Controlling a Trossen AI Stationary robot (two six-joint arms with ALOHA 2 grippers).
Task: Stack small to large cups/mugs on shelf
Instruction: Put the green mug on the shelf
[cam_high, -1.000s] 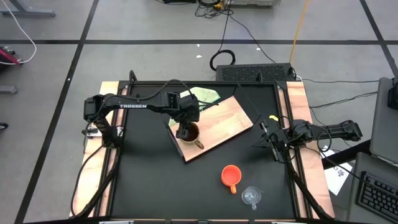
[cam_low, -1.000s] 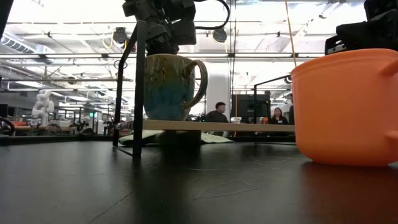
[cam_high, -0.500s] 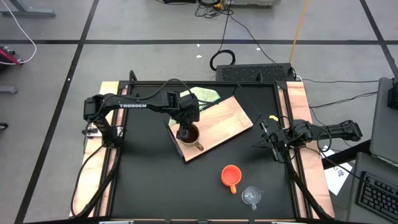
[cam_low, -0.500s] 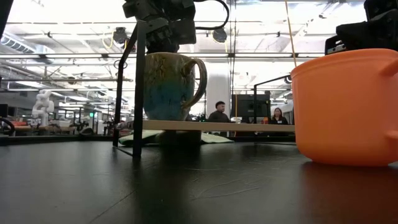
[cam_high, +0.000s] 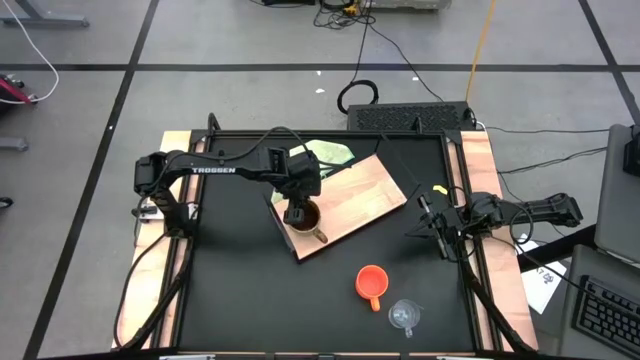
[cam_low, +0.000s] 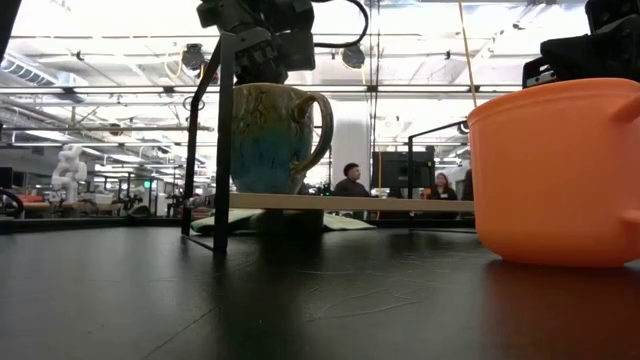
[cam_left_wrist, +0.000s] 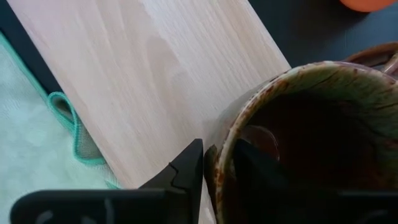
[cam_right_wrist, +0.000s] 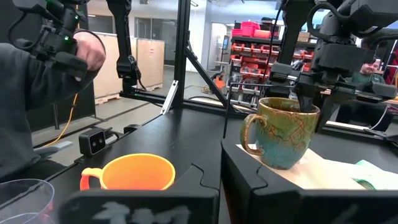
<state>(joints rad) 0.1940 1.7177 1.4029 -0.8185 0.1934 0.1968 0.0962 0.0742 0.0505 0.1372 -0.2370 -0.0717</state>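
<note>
The brown mug (cam_high: 307, 217) stands upright on the shelf (cam_high: 365, 195), near the board's front corner, its handle toward the orange cup (cam_high: 371, 281). The left gripper (cam_left_wrist: 216, 163) pinches the mug's rim, 1 finger inside and 1 outside the wall, directly above it in the low view. The orange cup and the glass cup (cam_high: 404, 316) sit on the black table (cam_high: 240, 290), well apart from the shelf, the 2 just beside each other. The right gripper (cam_high: 432, 222) waits at the table's right edge; whether its fingers are spread I cannot tell.

Judging the step as setting down the largest piece: spread the fingers fully before rising, then lift straight up so neither finger drags the rim and tips the mug off the raised board. The base looks flat on the wood, so release seems safe
</note>
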